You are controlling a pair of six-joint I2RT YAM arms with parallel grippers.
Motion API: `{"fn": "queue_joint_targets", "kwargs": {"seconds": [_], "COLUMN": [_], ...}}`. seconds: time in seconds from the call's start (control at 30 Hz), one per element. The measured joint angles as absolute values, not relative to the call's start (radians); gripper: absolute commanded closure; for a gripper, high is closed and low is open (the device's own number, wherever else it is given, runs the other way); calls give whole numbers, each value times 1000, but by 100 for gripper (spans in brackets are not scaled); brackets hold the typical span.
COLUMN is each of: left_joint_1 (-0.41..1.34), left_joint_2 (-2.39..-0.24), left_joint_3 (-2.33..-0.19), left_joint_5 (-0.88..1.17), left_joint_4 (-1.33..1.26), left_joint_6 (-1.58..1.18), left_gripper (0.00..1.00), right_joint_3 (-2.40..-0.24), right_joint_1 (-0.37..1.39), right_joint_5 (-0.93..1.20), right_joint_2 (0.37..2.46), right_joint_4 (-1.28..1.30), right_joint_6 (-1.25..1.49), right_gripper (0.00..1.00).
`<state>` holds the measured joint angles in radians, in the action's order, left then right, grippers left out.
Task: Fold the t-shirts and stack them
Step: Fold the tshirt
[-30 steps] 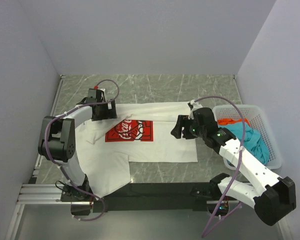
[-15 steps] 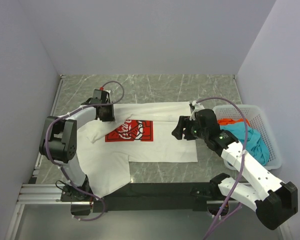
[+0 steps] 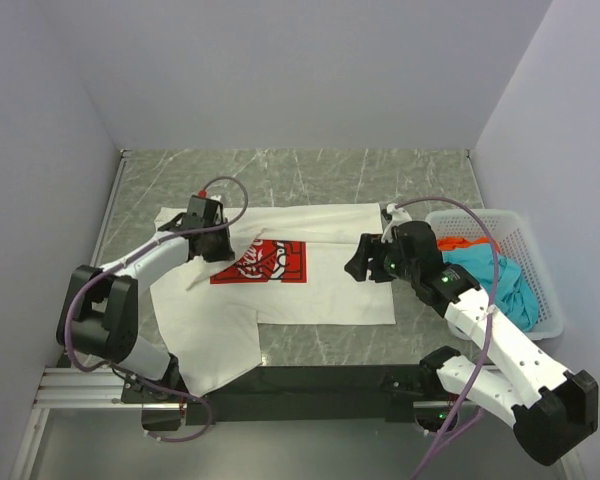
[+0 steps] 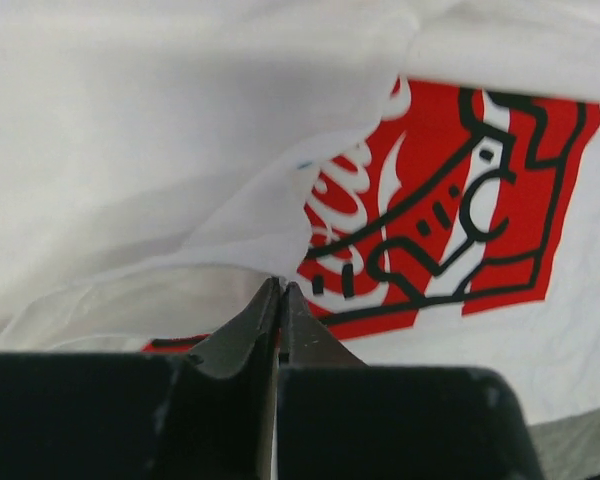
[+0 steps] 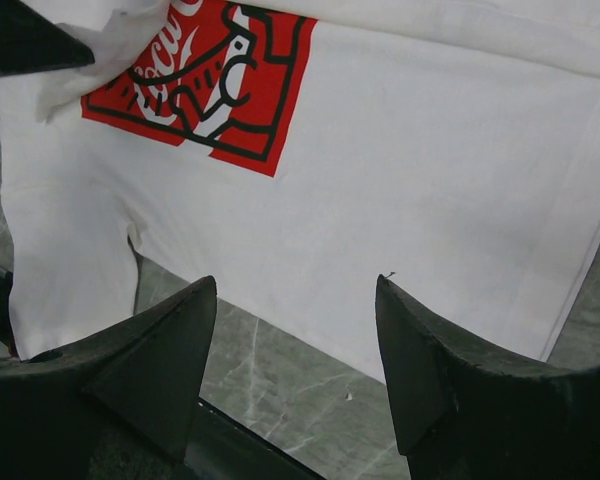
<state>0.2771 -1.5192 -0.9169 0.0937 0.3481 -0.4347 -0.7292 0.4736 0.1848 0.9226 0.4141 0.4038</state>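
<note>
- A white plastic mesh basket (image 3: 528,245) stands on the grey marbled table (image 3: 310,180), to the right of the right gripper (image 5: 295,285), near it but apart.
- A teal t-shirt (image 3: 508,288) and a red-orange t-shirt (image 3: 458,242) are heaped inside the basket. The red-orange one is bunched at the corner nearest the right gripper.
- In the top view part of the teal cloth is hidden by the right arm's forearm, which crosses the basket's near left corner.
- The white t-shirt (image 3: 320,290) is spread on the table beneath both grippers. Its red square print (image 3: 270,262) lies between them, just to the right of the left gripper (image 4: 279,300) and well to the left of the right one.
- The left gripper's jaws are pressed together, and a raised fold of the white t-shirt is pinched at their tips, at the print's left edge (the fold stands up in a ridge above the flat cloth around it).
- The right gripper's jaws are spread wide and nothing is held between them. It is held above the white t-shirt's right edge, with flat cloth and a strip of table seen below the fingertips.
</note>
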Motion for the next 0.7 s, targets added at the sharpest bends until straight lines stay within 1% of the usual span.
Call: {"fn": "queue_joint_targets", "kwargs": {"seconds": [0.2, 0.3, 0.37, 0.4, 0.43, 0.5, 0.53, 0.6, 0.7], "left_joint_1": [348, 387, 402, 407, 411, 420, 424, 440, 455], "left_joint_2": [-1431, -1398, -1386, -1382, -1378, -1365, -1355, -1320, -1238], "left_joint_3": [-821, -772, -740, -725, -709, -675, -661, -645, -648], "left_joint_5": [110, 118, 119, 122, 127, 139, 145, 155, 142], "left_joint_4": [364, 358, 359, 358, 360, 367, 371, 386, 406], "left_joint_6": [-540, -592, -622, -637, -652, -682, -698, -728, -764], "left_gripper": [91, 86, 75, 70, 61, 51, 44, 43, 45], "right_joint_3": [-716, -712, -712, -712, -712, -712, -712, -711, -710], "right_joint_1": [474, 474, 474, 474, 474, 474, 474, 474, 474], "right_joint_5": [186, 186, 187, 187, 187, 186, 186, 186, 186], "right_joint_2": [910, 908, 908, 908, 908, 909, 910, 914, 920], "right_joint_4": [413, 414, 414, 414, 414, 414, 413, 412, 408], "right_joint_6": [409, 411, 412, 414, 417, 418, 419, 422, 425], "right_gripper": [29, 29, 27, 20, 12, 11, 10, 9, 8]}}
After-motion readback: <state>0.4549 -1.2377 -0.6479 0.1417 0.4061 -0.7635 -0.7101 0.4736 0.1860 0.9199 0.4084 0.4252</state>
